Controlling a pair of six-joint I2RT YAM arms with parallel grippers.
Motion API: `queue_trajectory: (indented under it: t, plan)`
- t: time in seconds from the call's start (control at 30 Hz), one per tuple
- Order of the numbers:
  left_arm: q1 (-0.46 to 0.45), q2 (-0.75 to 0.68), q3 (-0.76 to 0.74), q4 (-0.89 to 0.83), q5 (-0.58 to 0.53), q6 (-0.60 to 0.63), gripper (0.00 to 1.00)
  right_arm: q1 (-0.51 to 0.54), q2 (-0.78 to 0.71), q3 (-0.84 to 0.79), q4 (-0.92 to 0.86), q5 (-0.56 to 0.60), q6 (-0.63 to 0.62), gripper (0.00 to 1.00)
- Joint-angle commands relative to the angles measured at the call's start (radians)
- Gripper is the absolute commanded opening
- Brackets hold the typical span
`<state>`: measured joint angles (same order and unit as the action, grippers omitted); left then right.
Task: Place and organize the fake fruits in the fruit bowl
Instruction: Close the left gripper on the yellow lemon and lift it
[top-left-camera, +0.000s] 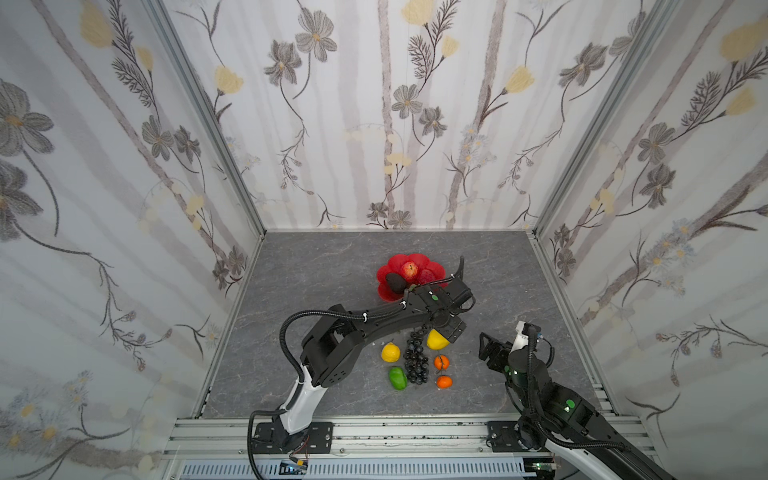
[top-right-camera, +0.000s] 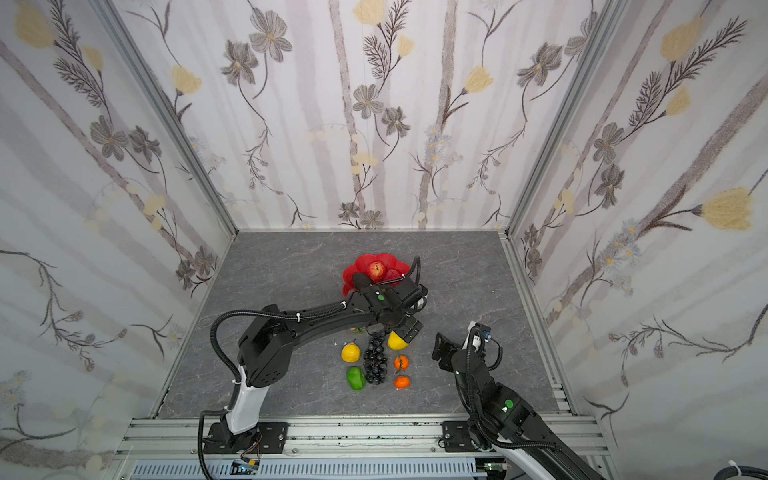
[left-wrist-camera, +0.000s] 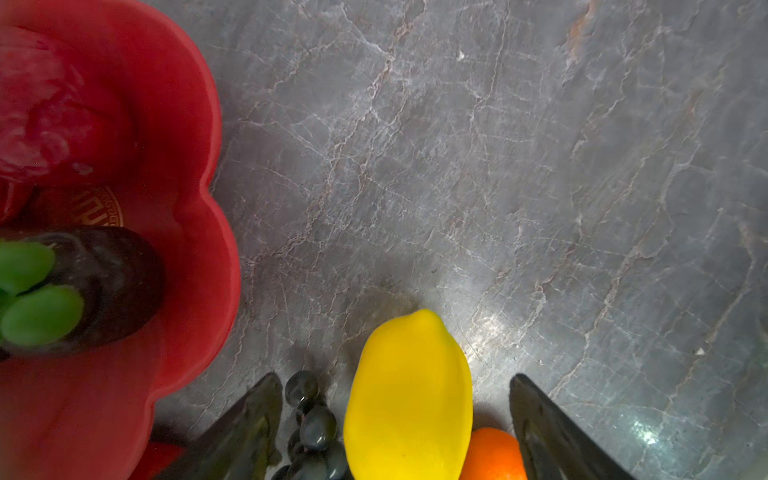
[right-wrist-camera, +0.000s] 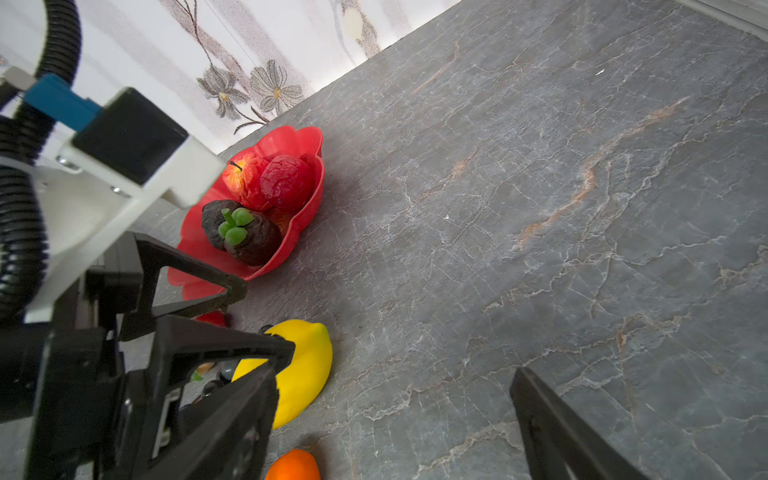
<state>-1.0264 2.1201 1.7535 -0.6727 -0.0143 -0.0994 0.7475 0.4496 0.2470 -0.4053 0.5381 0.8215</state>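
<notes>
A red plastic apple (top-left-camera: 410, 269), a wrinkled red fruit (top-left-camera: 428, 275), a dark mangosteen (top-left-camera: 395, 281) and another dark fruit sit in the glossy red scalloped bowl (top-left-camera: 384, 291). The others wait on the grey table (top-left-camera: 311, 270). Our left fingers (left-wrist-camera: 249, 432) straddle the big yellow lemon (left-wrist-camera: 407, 399), wide; our right fingers (right-wrist-camera: 557, 428) hang wide, empty.

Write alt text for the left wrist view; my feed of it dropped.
The open left gripper straddles a yellow lemon lying on the grey marble table, with a black grape bunch and an orange beside it. To one side sits the red scalloped fruit bowl, holding a dark mangosteen with green leaves and a red fruit.
</notes>
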Motion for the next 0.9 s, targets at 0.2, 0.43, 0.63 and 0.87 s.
queue_trajectory:
  t: [0.2,0.43,0.63,0.87]
  plan:
    - [-0.002,0.122,0.178,-0.275,0.028,0.036,0.81,-0.004,0.012,-0.002,0.001,0.029,-0.001,0.91]
    - [-0.003,0.183,0.240,-0.343,0.073,0.029,0.73,-0.005,0.059,-0.001,0.040,0.023,-0.007,0.92]
    - [-0.004,0.218,0.278,-0.357,0.090,0.018,0.64,-0.007,0.099,0.003,0.071,0.008,-0.005,0.92]
    - [0.001,0.210,0.269,-0.327,0.103,-0.030,0.54,-0.008,0.122,0.022,0.072,0.005,-0.005,0.92]
